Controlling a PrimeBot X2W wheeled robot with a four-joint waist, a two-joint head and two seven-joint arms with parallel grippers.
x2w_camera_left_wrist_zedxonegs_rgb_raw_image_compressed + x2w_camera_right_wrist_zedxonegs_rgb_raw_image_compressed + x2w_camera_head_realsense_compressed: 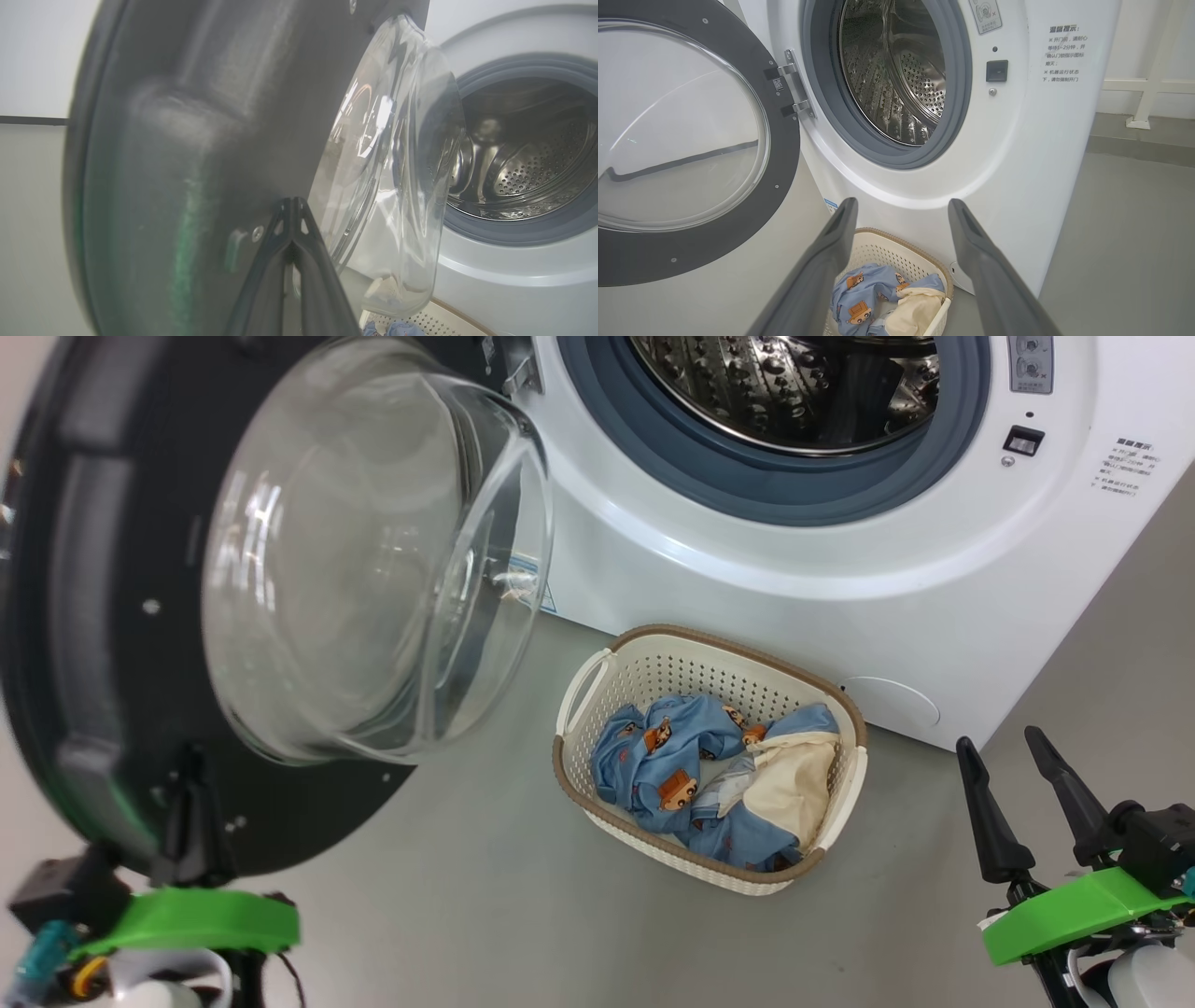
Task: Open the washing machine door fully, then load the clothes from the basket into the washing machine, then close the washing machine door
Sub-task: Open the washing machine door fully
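Note:
The washing machine (840, 588) stands with its steel drum (794, 383) exposed. Its door (93, 616) is swung out to the left, the glass bulge (355, 551) facing the machine. My left gripper (191, 761) is shut, its tip against the inner face of the door's black rim (187, 140); the left gripper (292, 201) holds nothing. On the floor before the machine sits the basket (653, 635) with the light-blue clothes (663, 756) and a cream piece (794, 775) inside. My right gripper (997, 739) hangs open to the basket's right. In the right wrist view the basket shows low between the open fingers.
Grey floor (485, 896) surrounds the basket. The open door (780, 154) blocks the left side at its hinge (796, 88). A white frame (1143, 93) stands by the wall behind the machine. Open floor (1134, 233) lies to the machine's right.

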